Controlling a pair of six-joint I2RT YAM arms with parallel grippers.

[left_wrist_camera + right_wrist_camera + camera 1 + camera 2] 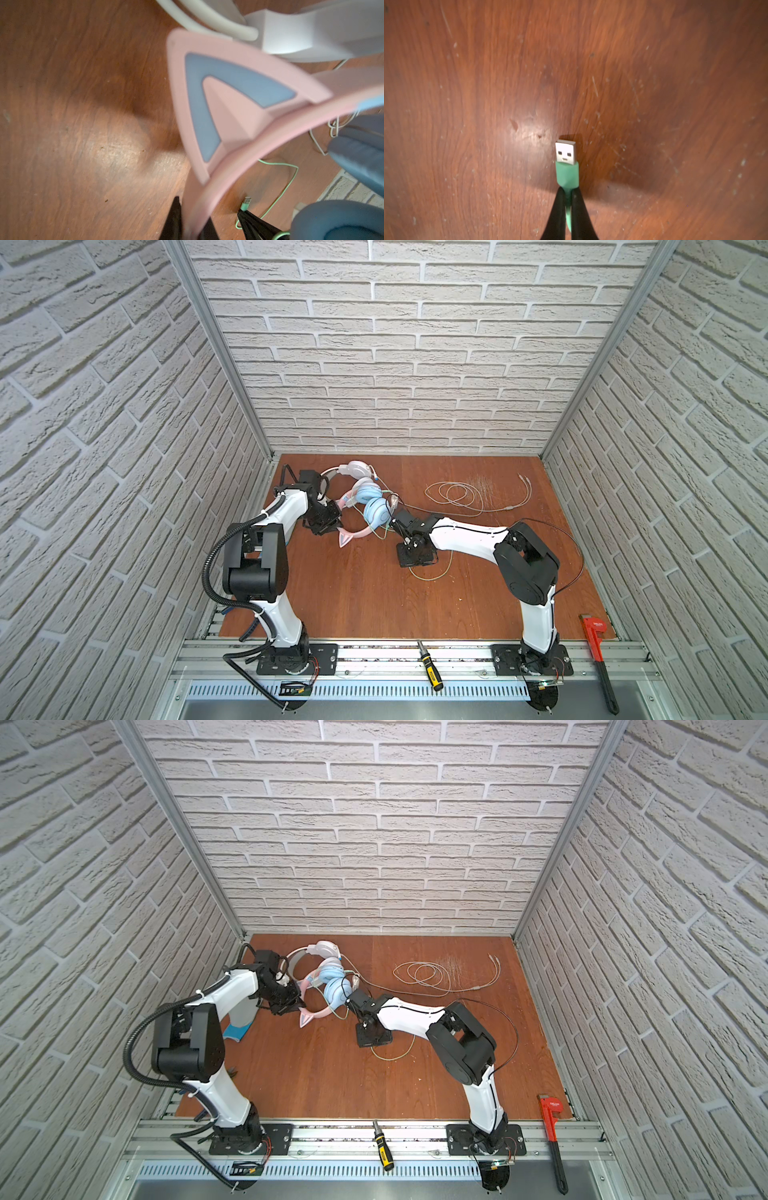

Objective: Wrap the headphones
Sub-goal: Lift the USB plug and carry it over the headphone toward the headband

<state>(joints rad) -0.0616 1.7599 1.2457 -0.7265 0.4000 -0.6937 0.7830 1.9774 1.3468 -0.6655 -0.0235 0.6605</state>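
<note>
Right wrist view: your right gripper (568, 193) is clamped on the green cable (568, 218) just behind its USB plug (565, 152), which sticks out past the fingertips, close above the table (467, 104). Left wrist view: the left gripper (192, 220) is closed on the pink headband (239, 166) of the pink cat-ear headphones (270, 124); one cat ear (218, 93) fills the middle of the frame, slightly blurred. In both top views you have two headphone sets, both left of centre on the table. The white headphones (353, 470) sit nearest the back wall. The pink cat-ear pair (365, 506) is just in front of them and overlaps them, with two light-blue cups side by side. Two cables: the green one runs from the pink pair to the right gripper (392, 522), with one slack loop on the wood below the wrist; the white cable (457, 493) lies in loose coils well to the right, untouched. Two arms, and the left gripper (334, 526) and the right one flank the pink pair. On the front rail you have one screwdriver (430, 666) and one red pipe wrench (598, 659), well apart from everything else.
</note>
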